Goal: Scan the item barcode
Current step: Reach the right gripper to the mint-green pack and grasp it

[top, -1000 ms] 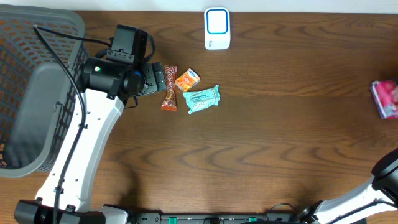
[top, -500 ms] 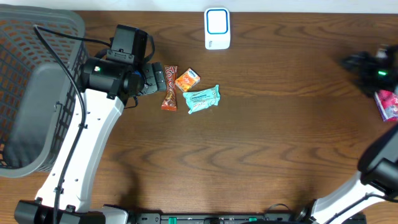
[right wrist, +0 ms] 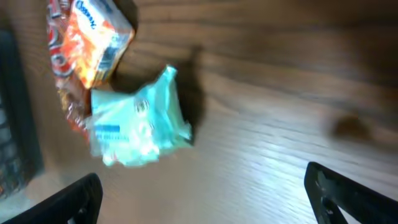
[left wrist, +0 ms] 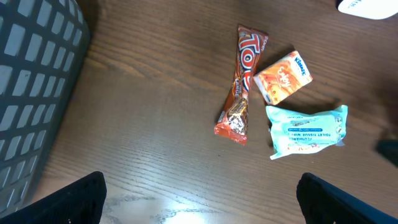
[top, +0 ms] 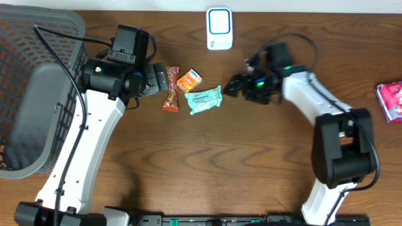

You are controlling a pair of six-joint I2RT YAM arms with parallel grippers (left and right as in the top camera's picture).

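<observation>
Tissue pack (top: 204,99) lies mid-table, right of box (top: 189,80) and candy bar (top: 171,88). Right gripper (top: 231,88) sits just right of it, left gripper (top: 158,79) left of the bar; both wide open, empty.

Cannot read print on the teal tissue pack (right wrist: 134,127) through the right wrist view's blur. Overhead, see only part of the pink packet (top: 391,100) at the right edge. Catch just a white corner, perhaps the scanner (left wrist: 372,6), atop the left wrist view.
</observation>
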